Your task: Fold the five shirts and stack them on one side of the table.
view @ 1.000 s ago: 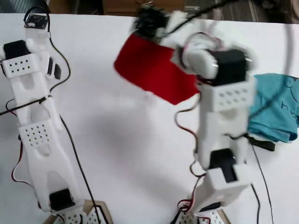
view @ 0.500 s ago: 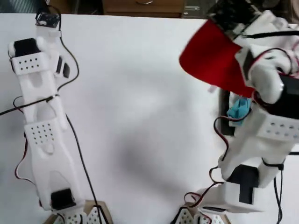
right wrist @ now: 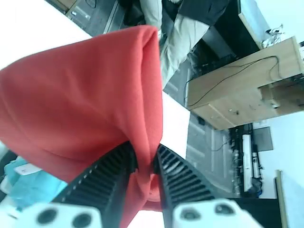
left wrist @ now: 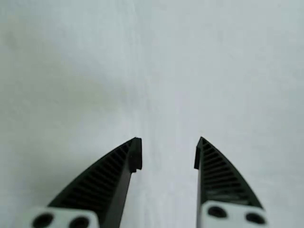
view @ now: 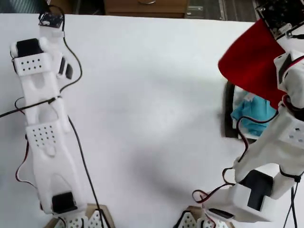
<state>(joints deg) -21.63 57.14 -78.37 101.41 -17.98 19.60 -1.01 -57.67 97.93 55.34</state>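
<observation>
The white table is evenly lit, with only soft grey shadows on its top. Just past the table's far edge, in the high view, stands a brown wooden cabinet front with a metal handle, and beside it lies a strip of grey floor. In the right wrist view, beyond the table, the dark grey floor runs to a light wooden desk with a black cable trailing across its side.
</observation>
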